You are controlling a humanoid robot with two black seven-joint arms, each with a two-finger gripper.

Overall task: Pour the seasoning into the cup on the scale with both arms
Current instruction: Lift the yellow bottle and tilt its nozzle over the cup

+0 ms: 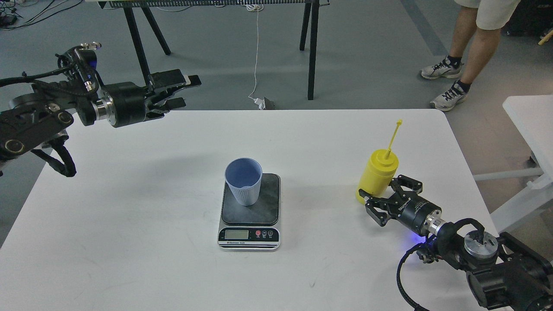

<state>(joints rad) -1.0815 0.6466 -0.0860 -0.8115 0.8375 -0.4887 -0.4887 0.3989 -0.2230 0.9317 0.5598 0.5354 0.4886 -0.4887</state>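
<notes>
Robot body: two black arms, each ending in a black two-finger pincer.

Left pincer is showing flat black fingers with a pale strip near one tip; a silver ring is sitting behind it, with black cables looping over the wrist and a blue-lit connector on top. Right pincer is carrying white lettering on its body, a silver wrist ring, a round metal cap, a black cable loop, and a blue glow underneath.

You see: cup on scale, mid-table | bottle right of scale, between right gripper fingers | left gripper far left, behind table edge
</notes>
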